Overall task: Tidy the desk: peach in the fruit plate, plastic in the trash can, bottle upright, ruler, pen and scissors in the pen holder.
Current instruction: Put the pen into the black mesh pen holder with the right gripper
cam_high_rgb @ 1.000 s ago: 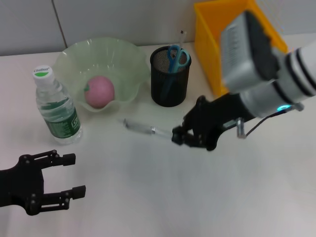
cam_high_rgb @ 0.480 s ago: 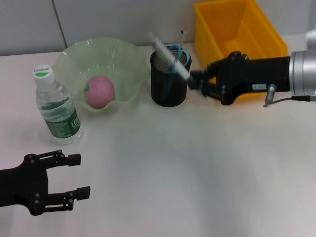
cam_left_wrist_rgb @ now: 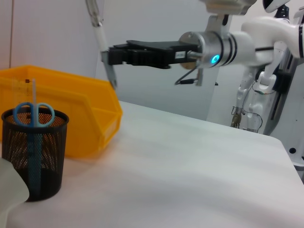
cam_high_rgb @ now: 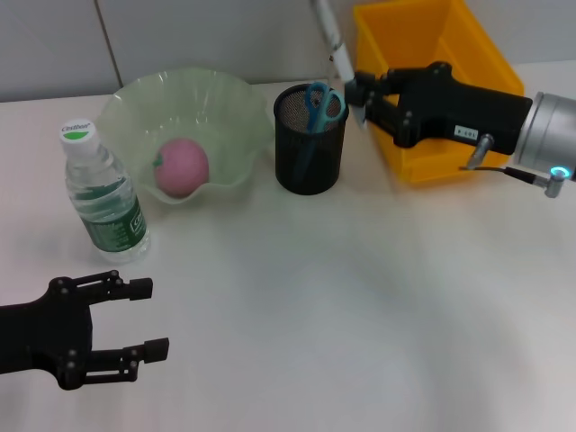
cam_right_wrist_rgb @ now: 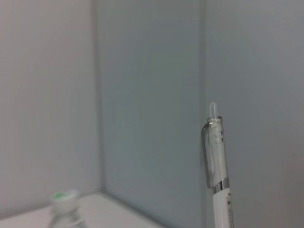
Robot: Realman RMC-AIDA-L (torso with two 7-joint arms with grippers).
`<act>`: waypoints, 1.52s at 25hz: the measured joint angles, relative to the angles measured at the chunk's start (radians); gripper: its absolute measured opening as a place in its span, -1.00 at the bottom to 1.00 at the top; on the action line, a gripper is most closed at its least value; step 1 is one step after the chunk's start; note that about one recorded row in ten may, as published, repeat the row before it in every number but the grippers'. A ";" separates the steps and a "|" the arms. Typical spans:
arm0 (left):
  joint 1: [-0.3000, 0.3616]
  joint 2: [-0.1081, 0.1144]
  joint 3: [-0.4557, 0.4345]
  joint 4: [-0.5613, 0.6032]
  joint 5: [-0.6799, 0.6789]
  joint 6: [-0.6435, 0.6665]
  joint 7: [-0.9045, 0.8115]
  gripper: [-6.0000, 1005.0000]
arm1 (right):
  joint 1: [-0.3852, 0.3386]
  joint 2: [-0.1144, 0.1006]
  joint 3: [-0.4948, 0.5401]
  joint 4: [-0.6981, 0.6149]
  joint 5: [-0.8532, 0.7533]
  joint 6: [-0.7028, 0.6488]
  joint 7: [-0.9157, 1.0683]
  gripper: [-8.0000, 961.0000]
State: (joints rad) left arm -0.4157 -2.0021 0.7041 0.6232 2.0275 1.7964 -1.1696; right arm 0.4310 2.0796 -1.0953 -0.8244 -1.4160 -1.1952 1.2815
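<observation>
**Pen held upright above the mesh cup**

The right gripper is closed on a white pen, holding it nearly upright in the air, just beside and above the rim of the pen holder. The pen's lower tip is clear of the cup, on the side nearest the trash can. In the left wrist view the pen hangs from the black fingers above the yellow bin's front lip; in the right wrist view only its clear clip end shows against the wall.

The scissors stand in the pen holder, blue handles up, with the ruler beside them. The peach lies in the fruit plate, which sits next to the pen holder. The bottle stands upright on the desk, near the plate.

The left gripper hovers low over the near left part of the desk, its fingers spread apart and holding nothing.
</observation>
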 joint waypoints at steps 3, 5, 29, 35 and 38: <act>-0.004 -0.003 0.000 0.000 0.001 0.000 0.005 0.59 | 0.031 0.000 0.001 0.108 0.120 0.030 -0.122 -0.72; -0.005 -0.004 0.000 0.000 0.001 0.001 0.009 0.59 | 0.058 0.001 0.000 0.167 0.164 0.035 -0.174 -0.72; -0.047 -0.020 -0.005 -0.001 -0.007 0.007 -0.072 0.59 | 0.177 0.013 -0.011 0.540 0.456 0.037 -0.631 -0.72; -0.047 -0.018 -0.007 0.001 -0.008 0.026 -0.086 0.58 | 0.205 0.013 -0.016 0.566 0.463 0.024 -0.636 -0.72; -0.039 -0.016 -0.015 0.001 -0.010 0.042 -0.087 0.58 | 0.226 0.013 -0.023 0.579 0.464 0.027 -0.638 -0.72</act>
State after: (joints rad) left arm -0.4549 -2.0179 0.6894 0.6240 2.0178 1.8382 -1.2570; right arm 0.6569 2.0923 -1.1185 -0.2452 -0.9524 -1.1680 0.6430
